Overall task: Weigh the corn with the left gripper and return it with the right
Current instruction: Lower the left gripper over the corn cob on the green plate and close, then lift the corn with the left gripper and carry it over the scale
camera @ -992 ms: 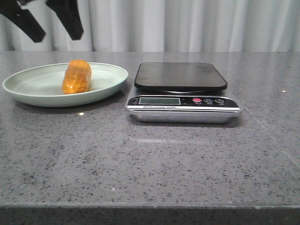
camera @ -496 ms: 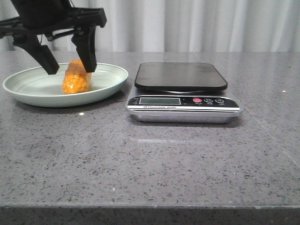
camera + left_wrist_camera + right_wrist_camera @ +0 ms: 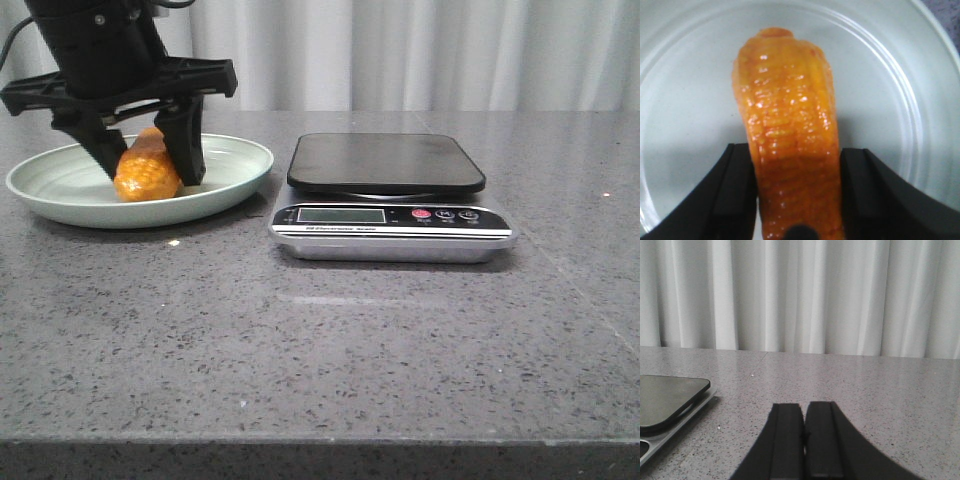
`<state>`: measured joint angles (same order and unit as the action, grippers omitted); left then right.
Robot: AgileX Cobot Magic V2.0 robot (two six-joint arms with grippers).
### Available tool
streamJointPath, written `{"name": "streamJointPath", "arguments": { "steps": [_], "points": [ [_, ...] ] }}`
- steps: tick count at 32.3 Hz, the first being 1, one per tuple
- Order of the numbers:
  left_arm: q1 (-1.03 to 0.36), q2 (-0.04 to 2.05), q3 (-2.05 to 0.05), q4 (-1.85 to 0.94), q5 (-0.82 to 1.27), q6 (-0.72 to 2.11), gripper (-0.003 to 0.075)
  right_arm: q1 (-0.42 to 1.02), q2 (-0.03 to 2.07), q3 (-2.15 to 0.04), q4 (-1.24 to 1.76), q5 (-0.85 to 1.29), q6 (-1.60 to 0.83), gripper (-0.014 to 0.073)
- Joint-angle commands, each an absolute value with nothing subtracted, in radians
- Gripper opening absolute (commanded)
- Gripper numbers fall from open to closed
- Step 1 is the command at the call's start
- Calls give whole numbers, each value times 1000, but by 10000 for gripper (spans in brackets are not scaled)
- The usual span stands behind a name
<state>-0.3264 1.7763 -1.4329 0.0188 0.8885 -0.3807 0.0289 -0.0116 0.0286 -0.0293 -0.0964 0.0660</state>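
The corn (image 3: 148, 172) is a stubby orange-yellow cob lying in the pale green plate (image 3: 235, 165) at the left of the table. My left gripper (image 3: 150, 178) has come down over it, one black finger on each side. In the left wrist view both fingers press the sides of the corn (image 3: 787, 125), so the left gripper (image 3: 797, 150) is shut on it, with the plate (image 3: 680, 75) underneath. The cob still rests low in the plate. My right gripper (image 3: 804, 440) is shut and empty, low over bare table; it is out of the front view.
A digital kitchen scale (image 3: 385, 165) with a black platform and silver base stands right of the plate, its display facing the front. Its corner (image 3: 665, 400) shows in the right wrist view. White curtains hang behind the grey speckled table.
The left gripper dropped from above the plate down around the corn and closed on it. The corn shifted slightly left in the plate.
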Motion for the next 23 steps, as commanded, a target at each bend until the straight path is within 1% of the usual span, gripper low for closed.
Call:
{"name": "streamJointPath", "arguments": {
  "steps": [1,2,3,9,15,23],
  "points": [
    [-336,1735,-1512,17,886,-393,188,24,-28,20,-28,-182,61,151],
    [-339,1735,-1539,17,896,-393,168,24,-28,20,-28,-182,61,151],
    [-347,1735,-1557,17,906,-392,165,24,-28,20,-28,-182,61,151],
    [-430,1735,-1689,17,905,-390,170,24,-28,20,-28,-182,61,151],
    [-550,1752,-1739,54,836,-390,170,24,-28,20,-28,-182,61,151],
    [-619,1841,-1804,42,889,-392,171,24,-28,20,-28,-182,61,151]
  ]
}}
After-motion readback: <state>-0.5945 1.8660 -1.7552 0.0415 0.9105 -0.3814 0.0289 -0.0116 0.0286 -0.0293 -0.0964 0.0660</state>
